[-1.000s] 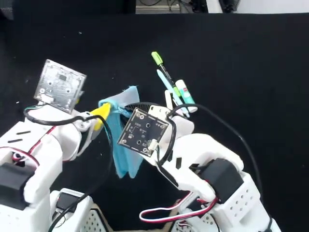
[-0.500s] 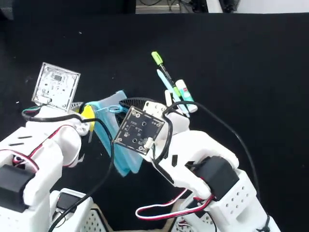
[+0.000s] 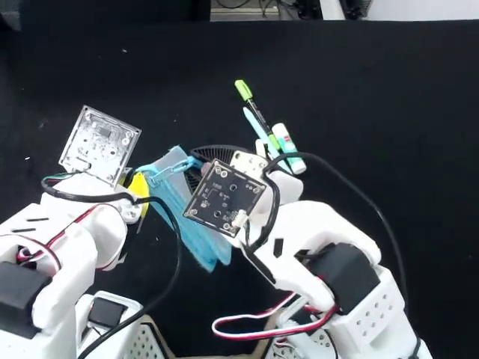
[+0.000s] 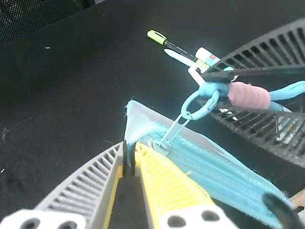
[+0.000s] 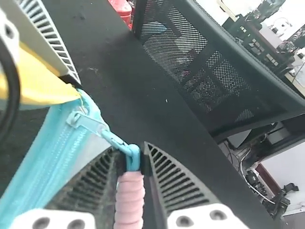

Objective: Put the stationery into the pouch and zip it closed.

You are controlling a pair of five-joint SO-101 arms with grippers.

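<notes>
Left gripper (image 4: pixel 128 155) clamped on one corner of the blue pouch (image 4: pixel 224 174). Zipper pull (image 4: pixel 172 131) at that same corner, its cord (image 4: pixel 248 94) pinched by the right gripper (image 4: pixel 208 90) just above the pouch. Pens (image 4: pixel 178 49) on the black table (image 4: pixel 71 86) beyond the pouch.

Looks like a robotics lab or workshop: a black-covered table (image 3: pixel 389 90), a black mesh panel (image 5: pixel 200 71) beyond it (perhaps a chair back), loose cables (image 5: pixel 250 179) and cluttered electronic gear (image 5: pixel 267 21).

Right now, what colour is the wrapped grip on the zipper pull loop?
Pink; the grip shows best in the left wrist view.
</notes>
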